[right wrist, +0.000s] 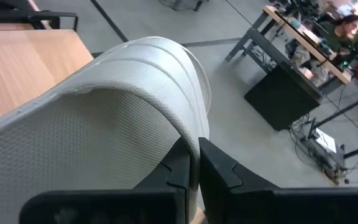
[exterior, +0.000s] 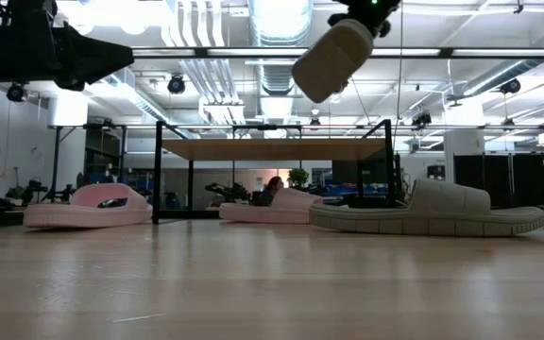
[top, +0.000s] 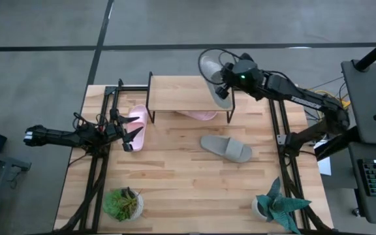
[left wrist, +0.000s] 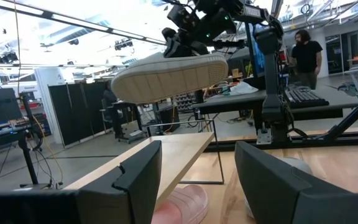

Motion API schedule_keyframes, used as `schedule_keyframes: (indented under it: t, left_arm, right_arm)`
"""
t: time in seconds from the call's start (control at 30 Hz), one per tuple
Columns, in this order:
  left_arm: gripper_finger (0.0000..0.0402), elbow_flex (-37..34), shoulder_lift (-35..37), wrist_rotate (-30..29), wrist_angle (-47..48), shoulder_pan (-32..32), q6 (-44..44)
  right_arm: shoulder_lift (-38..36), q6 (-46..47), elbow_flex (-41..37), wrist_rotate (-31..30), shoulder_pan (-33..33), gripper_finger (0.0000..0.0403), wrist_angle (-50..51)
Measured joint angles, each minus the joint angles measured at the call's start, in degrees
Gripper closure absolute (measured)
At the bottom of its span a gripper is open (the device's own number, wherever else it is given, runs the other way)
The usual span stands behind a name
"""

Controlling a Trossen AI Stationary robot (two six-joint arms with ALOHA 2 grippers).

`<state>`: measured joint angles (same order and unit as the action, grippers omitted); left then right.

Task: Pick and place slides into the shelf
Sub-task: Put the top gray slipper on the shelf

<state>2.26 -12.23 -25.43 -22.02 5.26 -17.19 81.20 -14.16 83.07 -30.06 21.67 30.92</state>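
**Almost above the shelf: a grey slide hangs from the right gripper**

The right gripper (top: 224, 83) holds a pale grey slide (top: 214, 77) in the air, its fingers pinched together on the edge of the wide ribbed strap. In the high view the slide hangs over the far right end of the shelf (top: 181, 94), partly beyond the plank's far edge, with its long axis pointing away from the table. The plank lies below and toward the table centre from the slide, so the coming move probably needs a lowering and a small shift inward.

The left gripper (top: 130, 134) stands with fingers spread just beside a light pink slide (top: 136, 125) at the left end of the shelf; it holds nothing. A second grey slide (top: 226, 147) lies on the table (top: 175, 196) in front of the shelf, nearer to the right arm. Another pink slide (top: 198, 115) lies under the plank.

The low view shows what the high view cannot: the held slide is tilted and well above the plank. The right wrist view alone shows the pinch on the strap.
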Motion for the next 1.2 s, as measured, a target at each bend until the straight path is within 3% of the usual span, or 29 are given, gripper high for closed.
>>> schedule_keyframes:
  t: [0.3, 1.2]
  left_arm:
    - [0.0212, 0.0, -0.04, 0.0, 0.0, 0.02, 0.07]
    - [0.0212, 0.11, 0.44, 0.0, 0.02, 0.07, 0.5]
  right_arm:
    - [6.05, -3.86, 5.73, -0.02, -0.33, 0.039, 0.08]
    - [7.43, -2.36, 5.79, -1.49, -1.31, 0.039, 0.02]
